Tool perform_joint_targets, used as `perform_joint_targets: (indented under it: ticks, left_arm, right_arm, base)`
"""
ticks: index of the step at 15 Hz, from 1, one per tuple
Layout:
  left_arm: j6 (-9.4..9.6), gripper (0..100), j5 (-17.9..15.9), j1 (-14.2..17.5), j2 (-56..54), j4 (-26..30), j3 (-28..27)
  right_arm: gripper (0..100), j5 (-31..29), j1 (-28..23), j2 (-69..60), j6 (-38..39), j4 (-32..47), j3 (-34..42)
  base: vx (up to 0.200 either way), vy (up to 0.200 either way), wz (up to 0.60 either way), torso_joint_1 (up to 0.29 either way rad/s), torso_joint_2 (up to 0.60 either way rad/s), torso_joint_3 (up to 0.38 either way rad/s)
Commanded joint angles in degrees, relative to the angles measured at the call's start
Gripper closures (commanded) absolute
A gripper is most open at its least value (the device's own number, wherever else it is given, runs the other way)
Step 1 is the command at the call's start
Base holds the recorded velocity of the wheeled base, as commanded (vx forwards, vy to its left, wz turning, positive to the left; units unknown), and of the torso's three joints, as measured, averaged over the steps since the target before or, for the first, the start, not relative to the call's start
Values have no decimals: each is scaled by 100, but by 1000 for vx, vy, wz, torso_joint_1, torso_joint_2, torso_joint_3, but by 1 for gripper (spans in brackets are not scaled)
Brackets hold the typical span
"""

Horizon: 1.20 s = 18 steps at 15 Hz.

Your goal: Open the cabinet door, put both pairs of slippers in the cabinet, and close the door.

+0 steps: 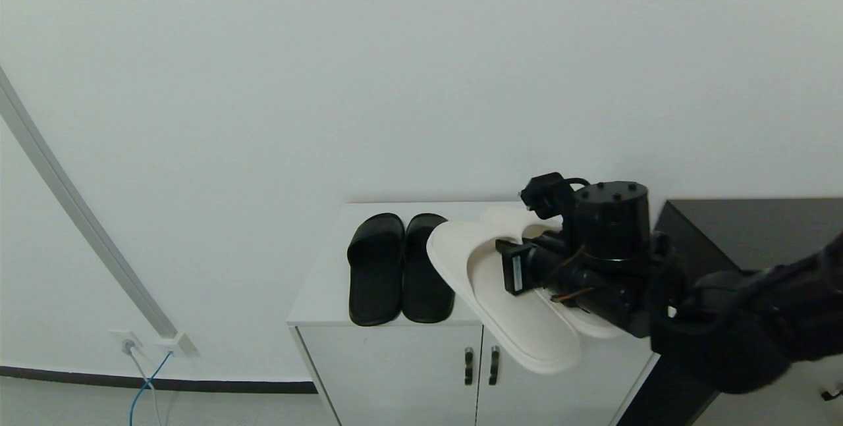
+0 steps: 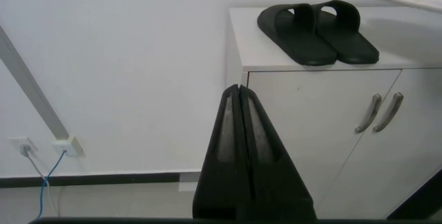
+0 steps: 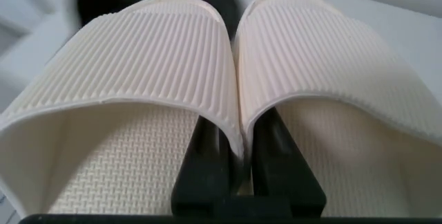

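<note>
Both white slippers (image 1: pixel 527 327) hang pinched in my right gripper (image 3: pixel 238 141), past the cabinet's (image 1: pixel 395 373) front edge. My left gripper (image 2: pixel 239 96) is closed, empty.

Our right arm (image 1: pixel 751 320) comes in from the right side, the forearm running leftward. The black cylinder of its wrist (image 1: pixel 611 218) stands upright. Our right hand (image 3: pixel 238 137) points left and away from us. Its two fingers (image 3: pixel 204 155) sit one under each strap of the white slippers (image 1: pixel 520 320), squeezing the adjoining strap edges between them and holding the pair tilted. Our left hand (image 2: pixel 239 96) is held low and points forward, its fingers (image 2: pixel 224 134) pressed flat together with nothing between them.
</note>
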Motion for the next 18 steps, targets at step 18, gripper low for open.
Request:
perform_joint_targets:
  ticks: [18]
  left_arm:
    - [-8,100,-4,1,7,0,0]
  right_arm:
    - [100,1231,255,-1034,-1191,-1157,1836]
  base:
    - [-56,0,0,1,1,1]
